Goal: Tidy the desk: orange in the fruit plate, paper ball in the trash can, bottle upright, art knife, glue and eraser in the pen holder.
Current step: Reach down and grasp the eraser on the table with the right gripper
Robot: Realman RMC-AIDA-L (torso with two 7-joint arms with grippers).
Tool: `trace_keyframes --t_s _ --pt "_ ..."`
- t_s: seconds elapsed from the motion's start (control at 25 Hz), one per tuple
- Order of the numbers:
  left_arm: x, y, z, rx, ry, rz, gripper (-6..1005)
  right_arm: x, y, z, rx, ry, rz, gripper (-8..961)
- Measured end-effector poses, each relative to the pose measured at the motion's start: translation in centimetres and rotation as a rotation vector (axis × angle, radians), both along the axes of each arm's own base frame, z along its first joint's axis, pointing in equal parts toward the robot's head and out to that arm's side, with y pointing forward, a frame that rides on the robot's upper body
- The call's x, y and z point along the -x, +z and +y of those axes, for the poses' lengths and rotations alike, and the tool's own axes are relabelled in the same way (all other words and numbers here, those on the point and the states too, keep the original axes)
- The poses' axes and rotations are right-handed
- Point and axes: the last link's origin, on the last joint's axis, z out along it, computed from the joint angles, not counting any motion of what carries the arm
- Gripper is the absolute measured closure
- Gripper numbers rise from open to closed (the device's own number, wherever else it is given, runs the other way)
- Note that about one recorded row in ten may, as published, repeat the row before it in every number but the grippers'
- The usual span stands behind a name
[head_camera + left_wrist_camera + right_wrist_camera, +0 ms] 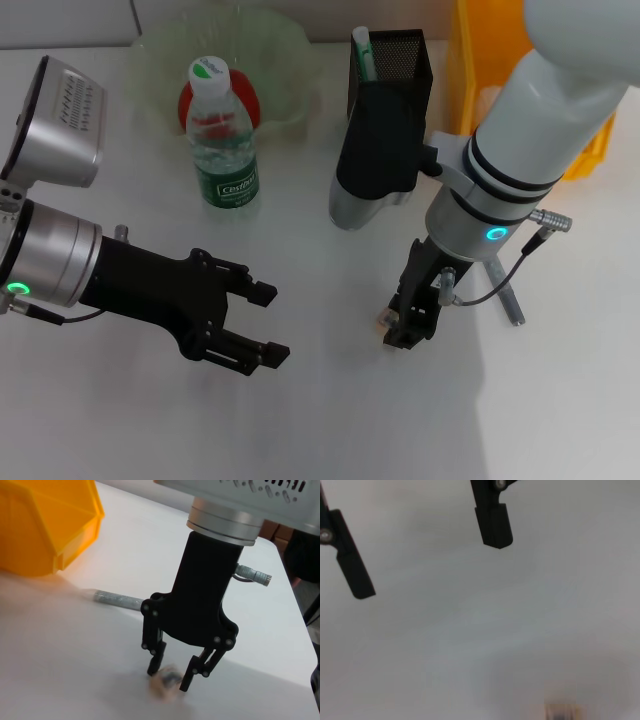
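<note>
My right gripper points straight down with its fingertips just above the white table, jaws closing. A small tan eraser lies right beside its tips, on the side toward my left arm. The left wrist view shows the right gripper standing over the blurred eraser. In the right wrist view the eraser sits at the frame's edge, outside the closing fingers. My left gripper is open and empty, hovering at the left. The bottle stands upright. The paper ball is out of view.
A black mesh pen holder holds a green-white stick. A green fruit plate holds a red-orange fruit behind the bottle. A yellow bin stands at the back right. A silver art knife lies behind the right gripper.
</note>
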Motion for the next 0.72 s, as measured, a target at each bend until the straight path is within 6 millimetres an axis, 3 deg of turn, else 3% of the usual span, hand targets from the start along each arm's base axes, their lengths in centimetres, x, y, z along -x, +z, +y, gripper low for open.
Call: trace_keyframes --t_s 0.24,0.44,0.68,0.72 --pt "0.0 -0.1 0.1 -0.008 0.001 0.000 217 -0.1 0.0 -0.1 -0.003 -0.006 0.000 576" --pt "0.0 -0.1 0.1 -0.010 -0.003 0.000 217 0.0 0.1 -0.1 -0.004 -0.010 0.009 749" --pt "0.0 -0.1 0.1 -0.009 -0.002 0.001 217 1.0 1.0 -0.2 0.004 0.005 0.023 866" --pt "0.1 -0.1 0.1 -0.008 -0.002 0.001 217 1.4 1.3 -0.2 0.001 0.013 0.031 846"
